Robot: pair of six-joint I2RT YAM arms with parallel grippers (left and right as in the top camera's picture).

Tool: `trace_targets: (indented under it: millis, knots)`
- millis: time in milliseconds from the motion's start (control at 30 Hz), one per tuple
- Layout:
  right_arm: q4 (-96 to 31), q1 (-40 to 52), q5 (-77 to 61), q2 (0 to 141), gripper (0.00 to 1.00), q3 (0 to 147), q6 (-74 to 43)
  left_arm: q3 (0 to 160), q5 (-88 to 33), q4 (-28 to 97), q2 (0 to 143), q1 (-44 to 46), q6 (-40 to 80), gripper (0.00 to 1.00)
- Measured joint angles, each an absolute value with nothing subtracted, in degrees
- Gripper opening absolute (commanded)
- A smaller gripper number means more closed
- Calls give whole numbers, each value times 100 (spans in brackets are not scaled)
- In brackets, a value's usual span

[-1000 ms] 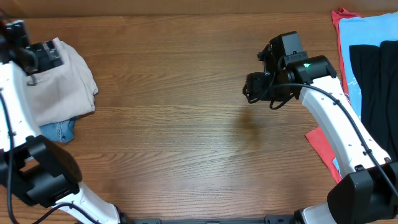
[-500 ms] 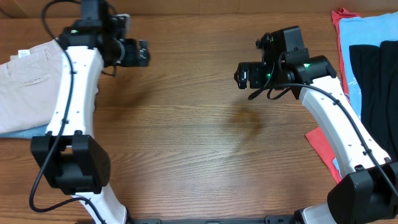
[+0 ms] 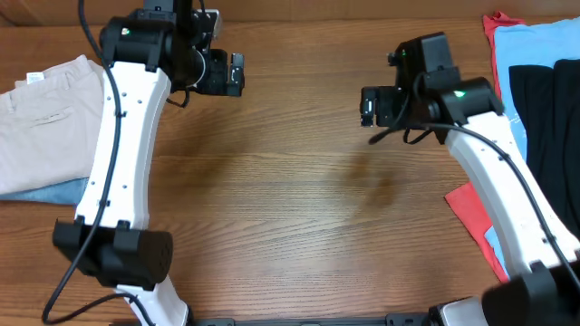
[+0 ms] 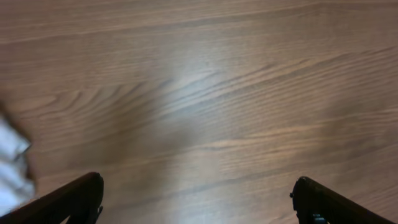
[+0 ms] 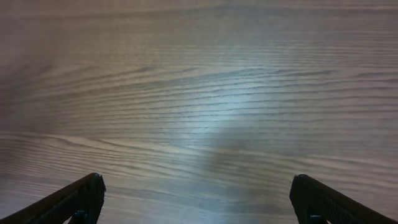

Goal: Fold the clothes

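Left gripper (image 3: 237, 74): fingers wide apart, empty, over brown wooden table (image 3: 290, 208).
Right gripper (image 3: 367, 106): wide apart, empty.
Light beige khaki cotton shorts (image 3: 45, 118): folded, far left, atop denim-blue garment (image 3: 65, 192).
Right edge: light-blue garment (image 3: 535, 41), black garment (image 3: 553, 118), red garment (image 3: 464, 213), heaped.
Pale blur (image 4: 11, 168), left wrist view: possibly cloth.

Beige shorts (image 3: 45, 122) folded, 9 o'clock, atop denim-blue garment (image 3: 59, 192). Red garment (image 3: 471, 213), light-blue garment (image 3: 535, 45), black garment (image 3: 553, 127) piled, 3 o'clock.

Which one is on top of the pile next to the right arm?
The black garment. It lies over the light-blue one, and the red one peeks out underneath both.
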State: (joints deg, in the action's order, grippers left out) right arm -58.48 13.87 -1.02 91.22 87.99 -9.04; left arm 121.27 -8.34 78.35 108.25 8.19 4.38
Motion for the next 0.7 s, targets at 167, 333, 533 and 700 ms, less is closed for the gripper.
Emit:
trace_targets:
  millis: [167,333,533,700]
  knots:
    - [-6132,1387,-80,8285,91,8796,-1017,12036,-499,7975,10337,827,440,100]
    - [-6025,1387,21,7317,91,8296,-1293,11316,-307,7732,9391,827,438,100]
    - [-5791,1387,102,5994,100,6982,-1476,9727,-95,6973,7797,827,440,100]
    - [-5881,1387,154,4893,100,6250,-1588,8394,145,6565,6368,827,473,100]
